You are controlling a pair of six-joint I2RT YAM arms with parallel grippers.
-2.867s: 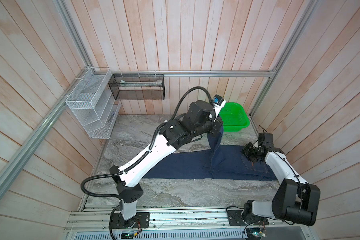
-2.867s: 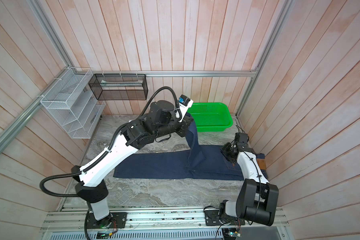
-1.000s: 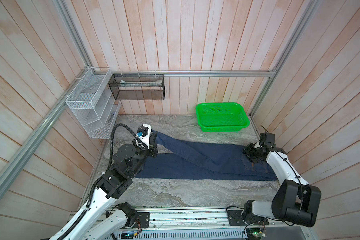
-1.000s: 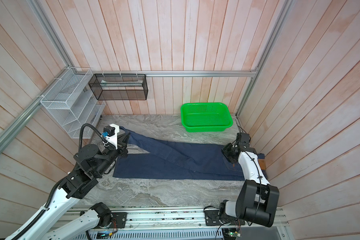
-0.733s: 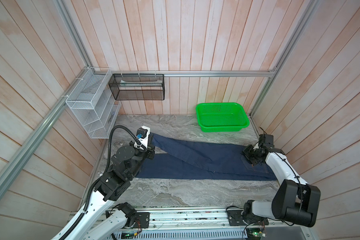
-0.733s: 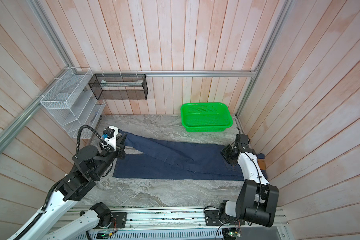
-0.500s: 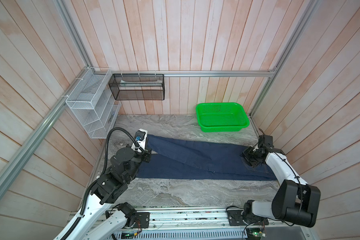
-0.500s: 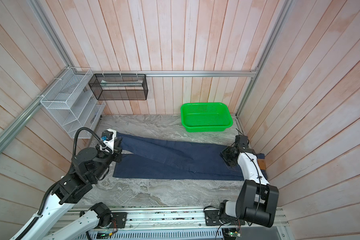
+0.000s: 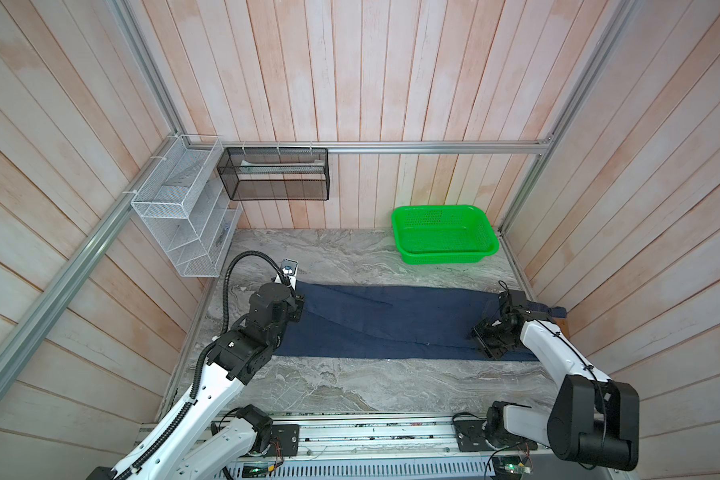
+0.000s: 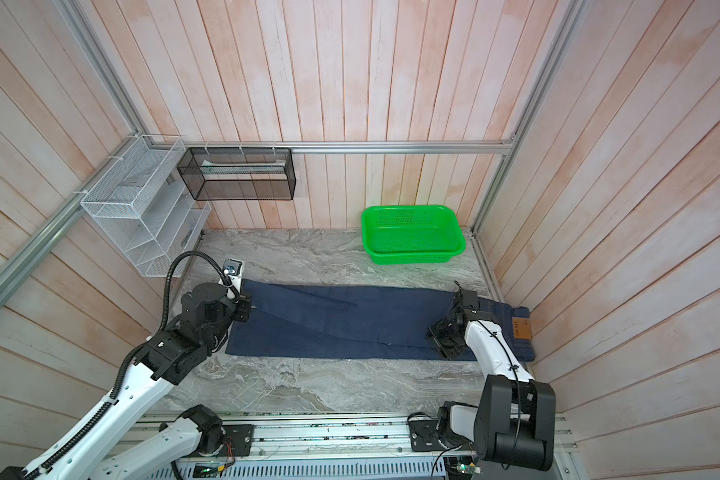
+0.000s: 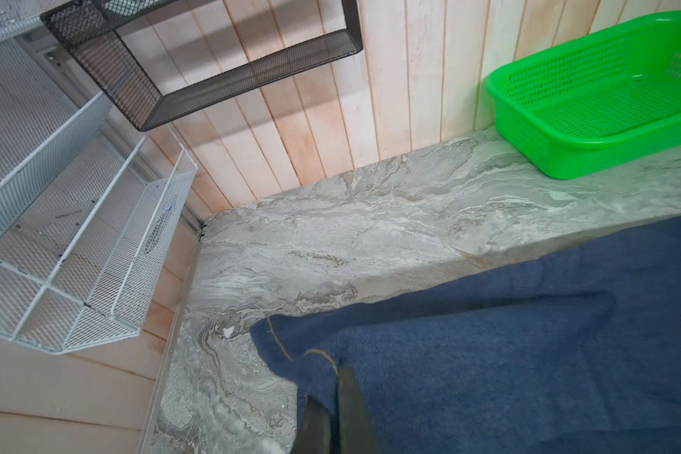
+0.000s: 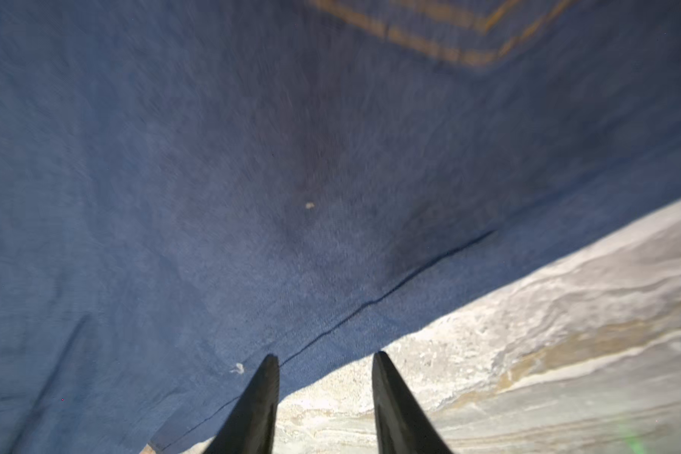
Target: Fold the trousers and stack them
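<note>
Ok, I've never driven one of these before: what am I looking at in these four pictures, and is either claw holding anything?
Two white robot arms stand at the table's near edge, each ending in a two-finger claw. The two wide pictures look down from two overhead cameras; the two close-ups come from cameras on the wrists. On the marble table lie dark blue trousers, spread out flat, with a green basket behind them. The left gripper is shut on a leg hem of the trousers. The right gripper is open, its tips straddling the trousers' near edge by the waist, gripping nothing.
</note>
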